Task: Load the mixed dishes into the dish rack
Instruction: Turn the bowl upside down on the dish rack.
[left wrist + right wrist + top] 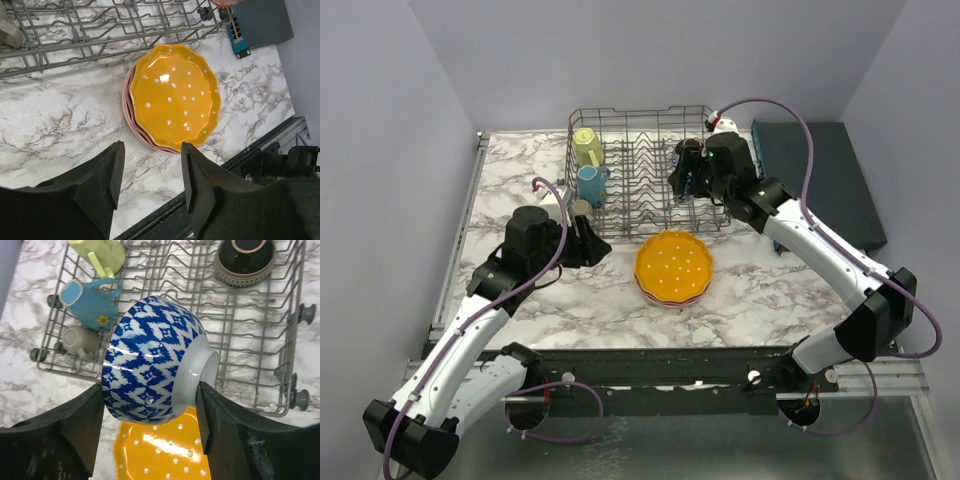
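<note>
Grey-white marble table (570, 300), plain pale walls (650, 50). R gripper (150, 400) holds blue-white bowl (150, 355) above rack (640, 110). L gripper (152, 155) open, empty, near orange plate (175, 95) on pink plate (126, 102).

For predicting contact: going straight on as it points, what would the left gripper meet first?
Probably the orange white-dotted scalloped plate; depth is unclear, so the left gripper might touch marble tabletop first.
</note>
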Robot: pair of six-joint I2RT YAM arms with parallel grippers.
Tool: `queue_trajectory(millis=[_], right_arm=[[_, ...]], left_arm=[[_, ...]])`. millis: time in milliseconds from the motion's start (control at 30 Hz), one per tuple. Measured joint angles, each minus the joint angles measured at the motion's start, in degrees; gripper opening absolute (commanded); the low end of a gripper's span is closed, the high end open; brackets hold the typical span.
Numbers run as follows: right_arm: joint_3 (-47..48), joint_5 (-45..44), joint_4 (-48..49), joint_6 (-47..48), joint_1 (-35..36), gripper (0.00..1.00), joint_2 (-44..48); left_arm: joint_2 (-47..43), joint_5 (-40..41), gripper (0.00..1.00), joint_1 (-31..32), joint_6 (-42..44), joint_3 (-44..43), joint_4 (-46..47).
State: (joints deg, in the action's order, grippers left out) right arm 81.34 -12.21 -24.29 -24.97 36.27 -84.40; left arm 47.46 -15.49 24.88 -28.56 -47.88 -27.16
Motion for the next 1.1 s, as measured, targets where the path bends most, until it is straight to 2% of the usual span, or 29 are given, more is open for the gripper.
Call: queue_trajectory(millis=[767, 1100], right_arm=[[17.2, -13.5, -6.5, 14.9, 0.0, 0.37, -25.5], [21.6, -19.5, -8.2, 19.6, 0.0, 0.38, -31.8]], left_arm=[[-3.9, 0.6, 0.55, 0.0, 1.8, 1.8, -1.5], [-5.2, 1.7, 0.55, 0.0, 1.9, 1.8, -1.6]])
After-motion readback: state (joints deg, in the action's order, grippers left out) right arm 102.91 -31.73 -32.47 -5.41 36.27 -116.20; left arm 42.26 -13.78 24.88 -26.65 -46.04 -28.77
